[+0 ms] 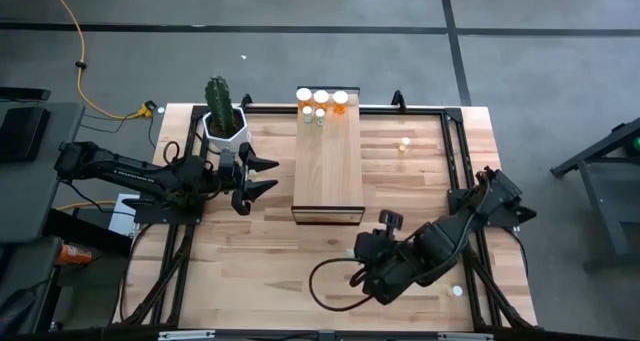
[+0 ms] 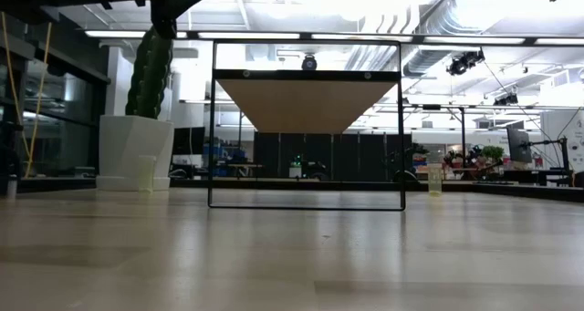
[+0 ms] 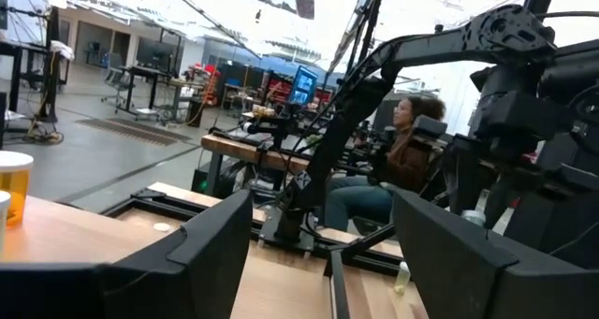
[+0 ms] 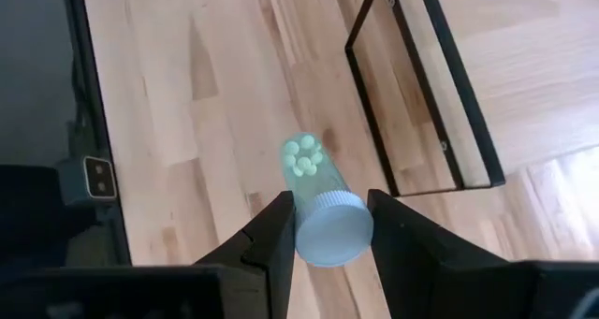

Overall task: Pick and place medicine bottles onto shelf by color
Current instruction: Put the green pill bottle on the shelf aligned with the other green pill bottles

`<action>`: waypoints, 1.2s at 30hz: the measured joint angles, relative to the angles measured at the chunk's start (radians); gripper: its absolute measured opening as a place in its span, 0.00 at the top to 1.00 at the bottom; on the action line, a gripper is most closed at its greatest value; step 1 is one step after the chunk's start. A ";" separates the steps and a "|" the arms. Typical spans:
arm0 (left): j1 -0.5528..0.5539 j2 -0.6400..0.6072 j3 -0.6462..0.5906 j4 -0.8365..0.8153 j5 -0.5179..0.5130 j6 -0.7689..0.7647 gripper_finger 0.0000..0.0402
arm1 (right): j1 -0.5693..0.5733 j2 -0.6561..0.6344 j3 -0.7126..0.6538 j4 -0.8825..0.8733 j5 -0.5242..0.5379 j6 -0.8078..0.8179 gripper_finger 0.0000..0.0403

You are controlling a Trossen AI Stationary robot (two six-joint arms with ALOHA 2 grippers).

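Shelf (image 1: pixel 328 166) standing mid-table (image 1: pixel 420 191). Bottles (image 1: pixel 320 103) clustering on shelf's far end. Cactus pot (image 1: pixel 224 121) sitting left of shelf. Lone bottle (image 1: pixel 405 144) standing right of shelf. Right claw (image 4: pixel 328 227) gripping bottle (image 4: pixel 318 202) above table.

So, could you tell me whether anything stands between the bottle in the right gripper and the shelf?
Nothing visible does. The right gripper holds a pale green bottle near the shelf, with bare tabletop between them; the shelf's near end is free.

Clamped between the two dark fingers (image 4: pixel 277 235) of the right gripper (image 4: pixel 329 227): a small clear bottle (image 4: pixel 318 205) of pale green pills, white cap nearest the camera. Below, light-wood plank tabletop (image 4: pixel 215 94) and a dark metal frame (image 4: pixel 421 94).
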 joint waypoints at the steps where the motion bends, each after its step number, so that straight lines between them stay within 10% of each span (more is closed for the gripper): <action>1: 0.000 0.000 0.000 -0.002 0.000 0.000 0.38 | -0.004 0.000 0.000 0.000 -0.002 -0.014 0.73; 17: 0.000 0.000 0.000 -0.003 0.000 0.000 0.38 | -0.154 -0.029 0.000 -0.014 -0.012 -0.253 0.73; 36: 0.000 0.053 0.000 -0.003 -0.065 -0.008 0.38 | -0.764 -0.037 0.001 0.082 -0.012 -0.745 0.73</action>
